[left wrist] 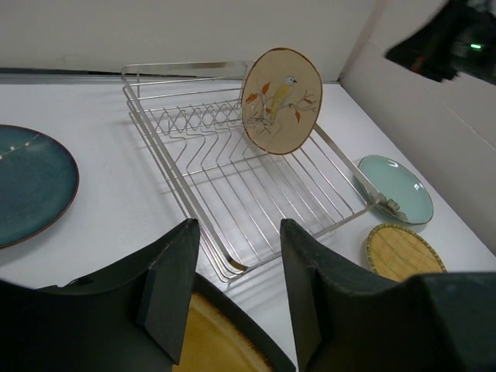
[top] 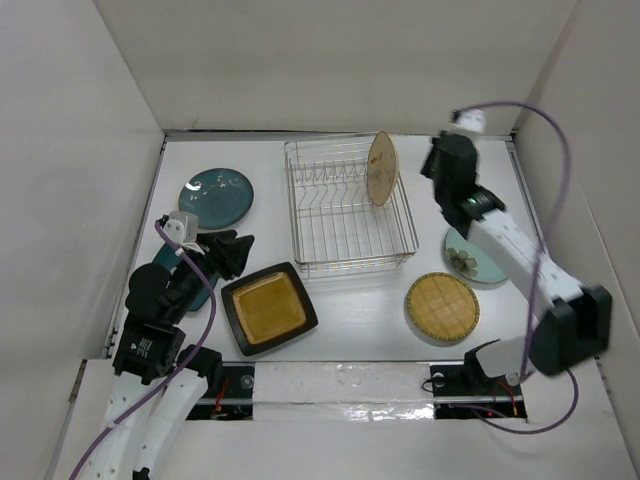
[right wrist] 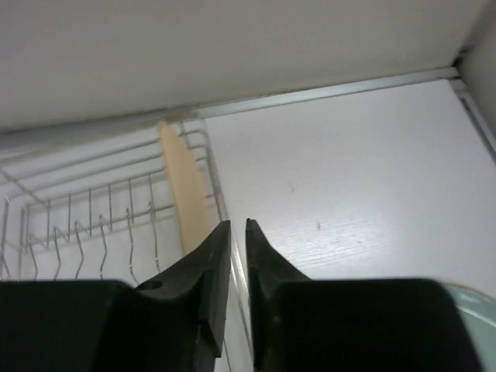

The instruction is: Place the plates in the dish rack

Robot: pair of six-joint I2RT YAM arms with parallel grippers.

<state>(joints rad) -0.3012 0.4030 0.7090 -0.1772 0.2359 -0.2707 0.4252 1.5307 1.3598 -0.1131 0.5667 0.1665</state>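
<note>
The silver wire dish rack [top: 350, 208] stands mid-table. The tan round plate [top: 381, 168] stands upright in its back right corner; the left wrist view shows its bird picture [left wrist: 281, 99]. One dark teal plate [top: 216, 197] lies flat at the back left. The black square plate with amber centre [top: 268, 308] lies by the rack's near left corner. My left gripper [top: 235, 255] is open and empty high above that plate's edge [left wrist: 232, 345]. The yellow grid plate [top: 442, 306] and pale blue flowered plate [top: 470, 262] lie at the right. My right gripper [top: 432, 165] is shut and empty, right of the tan plate [right wrist: 186, 194].
White walls close in the table on the left, back and right. A sliver of teal [top: 197, 292] shows under my left arm. My right arm hangs over part of the pale blue plate. The rack's right wire side [right wrist: 221, 201] is just ahead of my right fingertips.
</note>
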